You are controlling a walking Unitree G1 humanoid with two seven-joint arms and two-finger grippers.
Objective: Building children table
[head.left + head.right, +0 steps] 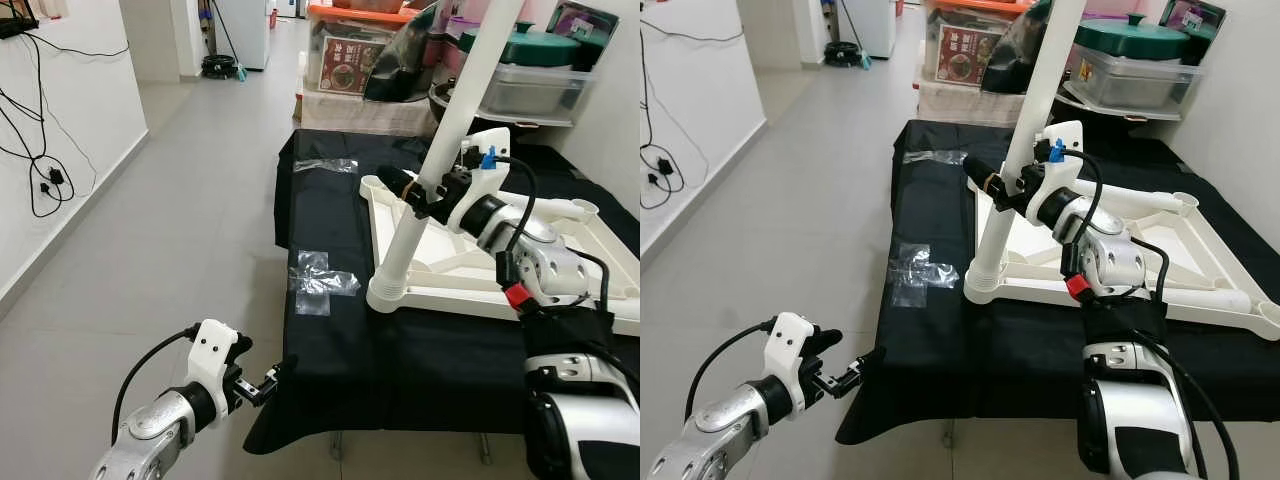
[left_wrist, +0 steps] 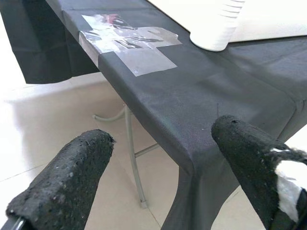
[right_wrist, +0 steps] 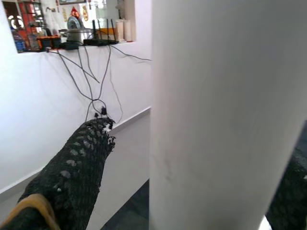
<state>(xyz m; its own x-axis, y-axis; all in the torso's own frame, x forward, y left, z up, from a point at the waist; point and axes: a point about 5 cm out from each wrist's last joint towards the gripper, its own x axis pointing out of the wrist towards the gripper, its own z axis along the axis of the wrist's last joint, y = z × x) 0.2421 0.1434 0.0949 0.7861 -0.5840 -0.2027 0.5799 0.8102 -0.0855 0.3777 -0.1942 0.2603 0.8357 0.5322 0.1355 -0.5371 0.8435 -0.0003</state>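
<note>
- Where the black-draped surface (image 1: 420, 370) ends nearest the robot, the left hand (image 1: 262, 384) hangs low by its corner, fingers apart, gripping nothing.
- Strips of clear tape lie flat on the cloth, just beyond.
- White table leg (image 1: 440, 165) stands tilted, base seated in a corner of the upturned white tabletop (image 1: 560, 270).
- Right hand (image 1: 415, 198) clamped round the leg at mid-height.
- Storage boxes (image 1: 530, 80) stacked behind the surface.

No text can be read; the printing on the red box (image 1: 350, 62) among the storage bins is too small to make out.
</note>
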